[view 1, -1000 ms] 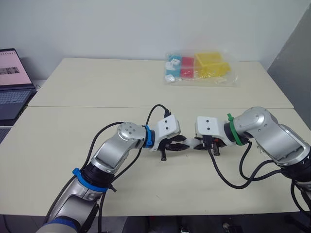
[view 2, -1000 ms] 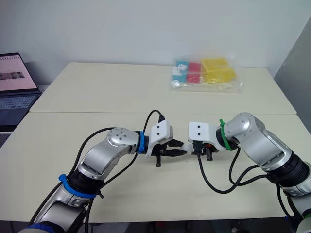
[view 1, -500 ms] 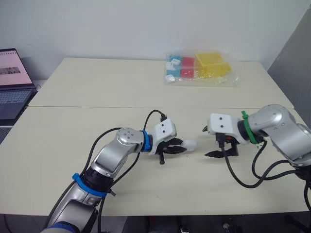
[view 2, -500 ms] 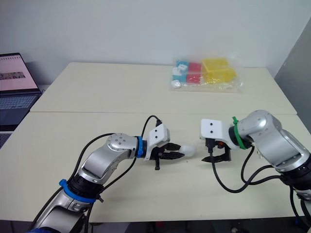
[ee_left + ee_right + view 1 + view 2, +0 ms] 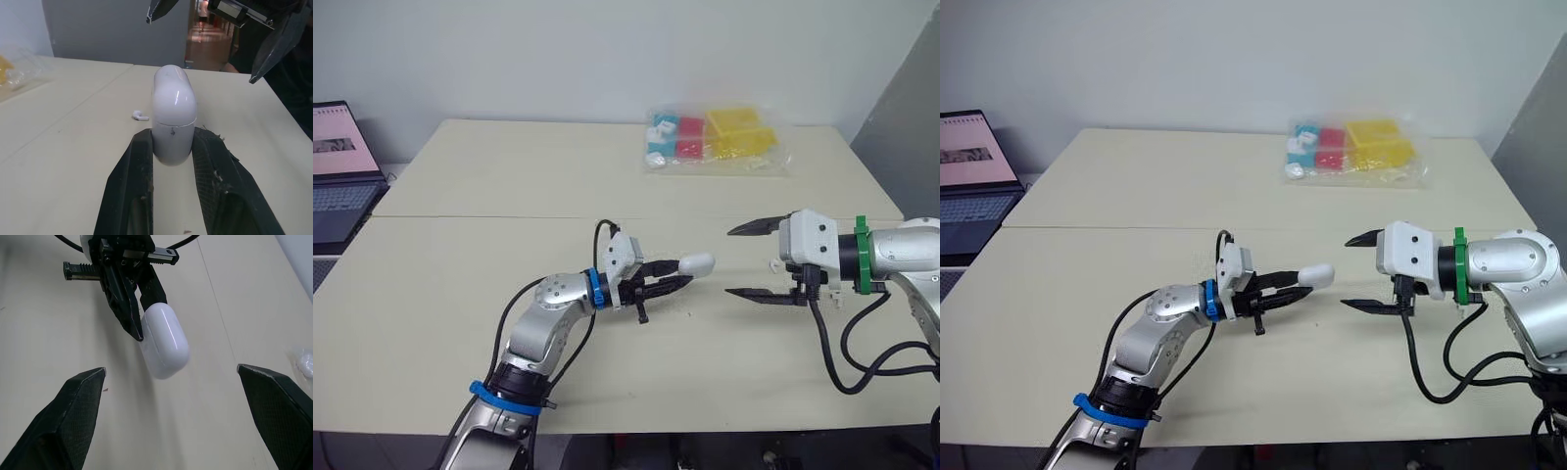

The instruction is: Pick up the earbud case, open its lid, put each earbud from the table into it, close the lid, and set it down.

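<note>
Glossy white earbud case point(image 5: 696, 263), rounded pill shape, lid shut (seam just above the fingers), held above the table point(image 5: 509, 176) near its middle, left gripper point(image 5: 674, 275) clamped on its lower end, right gripper point(image 5: 728, 262) spread wide, empty, facing it, two earbuds point(image 5: 140, 116) on the table beyond.

We see two arms in silver-grey metal shells with rounded joints. The left arm point(image 5: 546, 315) carries a blue band point(image 5: 594, 287) at the wrist and a second blue band point(image 5: 509, 399) lower down. The right arm point(image 5: 913, 247) wears a green band point(image 5: 860, 257). Each wrist ends in a white box-shaped housing point(image 5: 806, 238). The left claw point(image 5: 683, 273) and right claw point(image 5: 728, 262) each have two slim black fingers tapering to points. We note a fine woven texture on the right claw's fingers point(image 5: 73, 421). Black cables point(image 5: 814, 313) loop loosely from the housings.
</note>
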Motion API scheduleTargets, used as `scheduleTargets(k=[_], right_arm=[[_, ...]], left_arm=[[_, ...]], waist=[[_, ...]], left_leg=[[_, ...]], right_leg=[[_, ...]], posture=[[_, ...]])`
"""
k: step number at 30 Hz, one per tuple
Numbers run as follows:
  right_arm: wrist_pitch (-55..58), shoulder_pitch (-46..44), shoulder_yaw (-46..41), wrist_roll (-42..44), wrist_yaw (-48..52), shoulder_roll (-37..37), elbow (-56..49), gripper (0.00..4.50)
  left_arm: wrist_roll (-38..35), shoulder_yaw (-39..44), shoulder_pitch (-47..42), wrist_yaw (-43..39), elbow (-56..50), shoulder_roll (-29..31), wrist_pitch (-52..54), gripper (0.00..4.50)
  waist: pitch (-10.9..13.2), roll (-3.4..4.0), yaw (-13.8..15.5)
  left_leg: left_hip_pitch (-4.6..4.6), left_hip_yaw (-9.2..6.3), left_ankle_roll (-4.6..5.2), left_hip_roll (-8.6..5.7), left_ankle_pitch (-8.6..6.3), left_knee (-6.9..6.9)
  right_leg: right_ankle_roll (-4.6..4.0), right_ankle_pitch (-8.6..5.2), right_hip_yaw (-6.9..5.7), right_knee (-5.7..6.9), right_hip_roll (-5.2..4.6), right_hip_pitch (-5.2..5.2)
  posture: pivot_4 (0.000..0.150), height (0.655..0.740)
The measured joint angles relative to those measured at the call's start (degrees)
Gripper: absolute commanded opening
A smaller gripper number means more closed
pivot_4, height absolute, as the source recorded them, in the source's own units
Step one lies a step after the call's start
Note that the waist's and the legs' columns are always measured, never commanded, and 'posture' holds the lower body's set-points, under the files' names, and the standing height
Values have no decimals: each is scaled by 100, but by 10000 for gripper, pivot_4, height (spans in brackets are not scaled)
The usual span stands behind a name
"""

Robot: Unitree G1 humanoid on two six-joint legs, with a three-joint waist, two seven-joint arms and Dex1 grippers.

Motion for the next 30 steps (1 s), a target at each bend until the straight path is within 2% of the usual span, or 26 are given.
scheduleTargets(k=[15,30], right_arm=[[-331,-674,851,-865,-447,544,690,45000],[-69,-975,812,-702,-433,639,757,45000]], left_arm=[[145,-58,-73,-176,96,57,-341,7724],[390,-208,-2,-323,154,260,-594,7724]], waist=[[0,0,2],[0,1,2]], left_leg=[[-4,-4,0,1,0,-2],[-5,-3,0,1,0,-2]], right_leg=[[-1,-1,-4,-1,2,-3],[-2,0,-3,-2,1,-3]], posture=[[1500,7400],[1500,7400]])
